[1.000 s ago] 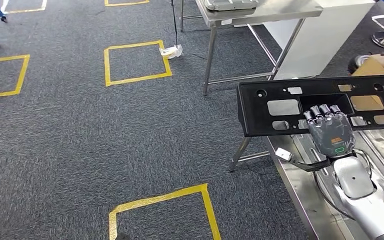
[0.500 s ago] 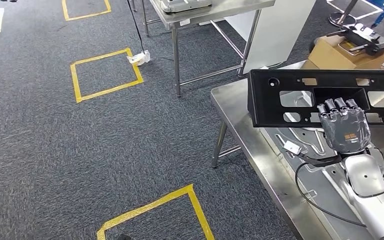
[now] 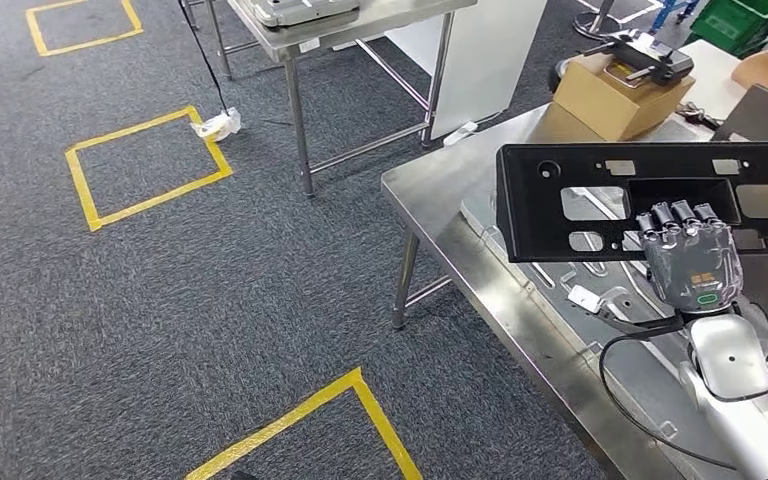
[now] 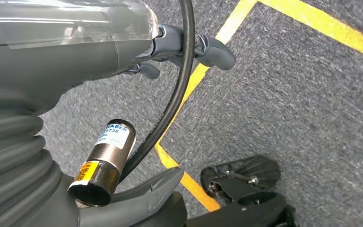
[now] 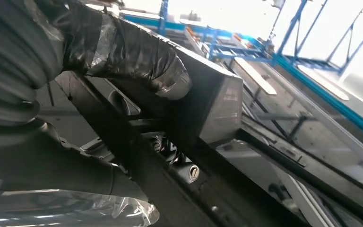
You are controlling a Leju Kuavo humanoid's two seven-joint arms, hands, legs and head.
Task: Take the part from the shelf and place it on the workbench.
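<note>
Carrying the black panel (image 3: 600, 205) gripped in its right hand (image 3: 693, 262), the robot is nearing the workbench (image 3: 480, 265), lowering comes next.

part (image 3: 600, 205): right end cut off by the head view's edge; its lower middle hidden behind the right hand (image 3: 693, 262)
bench (image 3: 480, 265): far side and right part run out of the picture
left hand (image 4: 189, 45): fingers plainly seen; open and empty
label on cylinder (image 4: 115, 137): print too small to read
</note>
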